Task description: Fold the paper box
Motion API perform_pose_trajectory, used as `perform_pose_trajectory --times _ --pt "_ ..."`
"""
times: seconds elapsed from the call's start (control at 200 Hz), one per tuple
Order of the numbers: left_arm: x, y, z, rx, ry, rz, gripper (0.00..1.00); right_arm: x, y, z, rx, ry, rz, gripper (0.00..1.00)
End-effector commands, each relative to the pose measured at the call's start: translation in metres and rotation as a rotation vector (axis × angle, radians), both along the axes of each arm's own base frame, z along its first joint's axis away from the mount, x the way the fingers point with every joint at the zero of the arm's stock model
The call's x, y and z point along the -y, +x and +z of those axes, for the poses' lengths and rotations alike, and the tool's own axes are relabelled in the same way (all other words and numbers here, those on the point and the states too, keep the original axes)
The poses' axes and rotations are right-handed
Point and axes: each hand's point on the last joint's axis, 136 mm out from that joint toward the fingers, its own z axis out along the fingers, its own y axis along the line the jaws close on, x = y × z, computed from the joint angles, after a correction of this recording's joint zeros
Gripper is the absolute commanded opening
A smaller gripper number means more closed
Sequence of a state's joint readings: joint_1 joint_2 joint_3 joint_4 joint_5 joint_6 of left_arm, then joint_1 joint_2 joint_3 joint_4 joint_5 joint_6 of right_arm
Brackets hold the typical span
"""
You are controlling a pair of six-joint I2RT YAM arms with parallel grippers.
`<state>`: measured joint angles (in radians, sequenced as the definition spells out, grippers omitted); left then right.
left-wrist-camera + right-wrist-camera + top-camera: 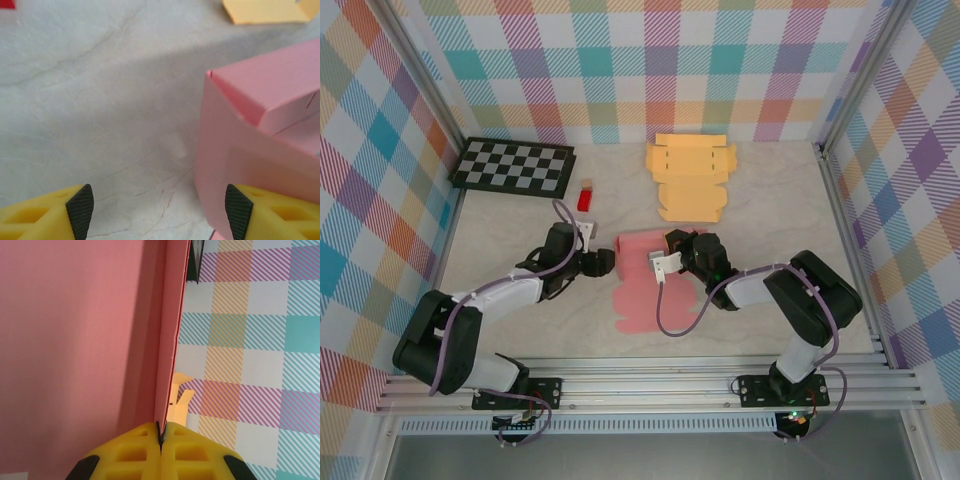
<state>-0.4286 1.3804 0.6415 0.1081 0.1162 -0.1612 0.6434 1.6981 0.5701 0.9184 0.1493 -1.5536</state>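
At mid-table lies the pink box, partly folded: its far half stands up with walls raised, and its near flap lies flat on the table. The right gripper reaches in from the right and is clamped on a raised wall; in the wrist view its yellow fingers meet on the wall's thin edge. The left gripper sits just left of the box, jaws apart, with nothing between them. One pad is right at the box's left wall. Farther back lie an orange sheet, a red block and a checkerboard.
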Motion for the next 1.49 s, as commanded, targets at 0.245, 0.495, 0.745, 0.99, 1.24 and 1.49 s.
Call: perform_pose_trajectory --times 0.245,0.495,0.745,0.99,1.24,1.49 --pt "0.005 0.006 0.037 0.137 -0.062 -0.041 0.75 -0.011 0.037 0.077 0.130 0.160 -0.017 0.00" --pt "0.009 0.015 0.037 0.142 -0.040 -0.075 0.77 -0.012 0.033 0.077 0.128 0.151 0.022 0.00" --pt "0.002 0.018 0.042 0.152 -0.051 -0.044 0.77 -0.005 0.027 0.050 0.098 0.095 0.015 0.00" --pt "0.006 0.027 0.035 0.111 -0.025 -0.032 0.78 -0.010 0.022 0.034 0.027 0.081 0.044 0.00" --pt "0.025 0.046 0.015 0.081 0.088 -0.070 0.39 -0.011 0.016 0.021 -0.045 0.105 0.052 0.00" --pt "0.030 0.064 0.022 0.237 0.320 -0.043 0.00 -0.017 0.015 0.040 -0.138 0.166 0.047 0.30"
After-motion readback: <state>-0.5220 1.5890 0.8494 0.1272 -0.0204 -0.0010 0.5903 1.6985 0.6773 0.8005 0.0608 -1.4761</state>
